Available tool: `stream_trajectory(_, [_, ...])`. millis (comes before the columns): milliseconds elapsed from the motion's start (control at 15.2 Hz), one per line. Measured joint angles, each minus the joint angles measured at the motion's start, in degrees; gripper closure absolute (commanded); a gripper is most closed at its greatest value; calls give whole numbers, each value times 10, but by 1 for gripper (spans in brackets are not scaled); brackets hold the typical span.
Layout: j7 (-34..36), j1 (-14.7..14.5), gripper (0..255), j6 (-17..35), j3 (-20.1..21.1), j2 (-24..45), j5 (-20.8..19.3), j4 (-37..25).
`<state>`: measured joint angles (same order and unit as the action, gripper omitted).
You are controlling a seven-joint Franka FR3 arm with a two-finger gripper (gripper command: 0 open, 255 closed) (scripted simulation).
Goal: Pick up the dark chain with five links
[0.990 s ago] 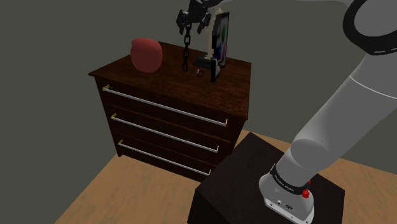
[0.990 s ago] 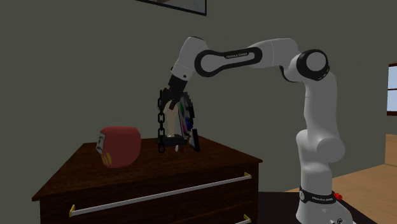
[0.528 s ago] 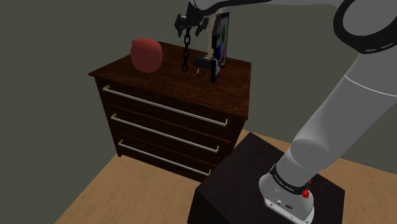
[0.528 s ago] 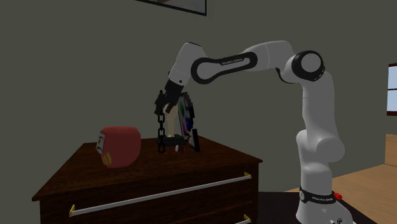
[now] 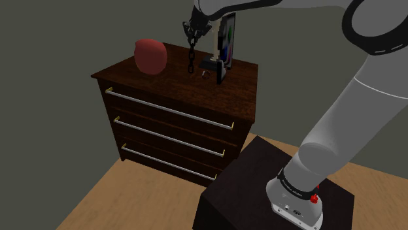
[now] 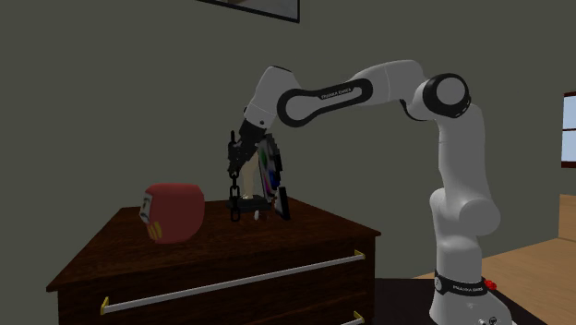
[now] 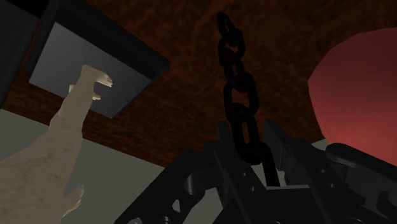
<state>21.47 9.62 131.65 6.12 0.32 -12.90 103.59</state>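
Claw (image 7: 248,141) clasps chain (image 7: 233,81) top; links hang beneath.

Dresser (image 5: 171,134) of dark brown wood with a dull sheen. Its long handles (image 5: 169,110) look like pale brushed metal. The chain (image 7: 234,70) is matt black. The red rounded object (image 5: 151,55) is smooth and matt. Light wooden floor (image 5: 124,196).

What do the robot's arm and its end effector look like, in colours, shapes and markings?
The arm is built of rounded white segments with black joints. One black band carries small white lettering, too small to read. A small red part sits low on the arm, just above the stand. The end effector is all black and blocky, with two fingers.
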Motion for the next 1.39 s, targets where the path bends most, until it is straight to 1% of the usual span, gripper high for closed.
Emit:
stream_trajectory(396, [-2, 0, 255, -3, 0, 0, 1, -3])
stream_trajectory(726, [-10, 0, 255, -35, 0, -2, 7, -33])
stream_trajectory(990, [-16, -2, 255, -70, 2, 4, 10, -75])
stream_trajectory(1386, [-24, -2, 255, -111, 2, 9, 14, -121])
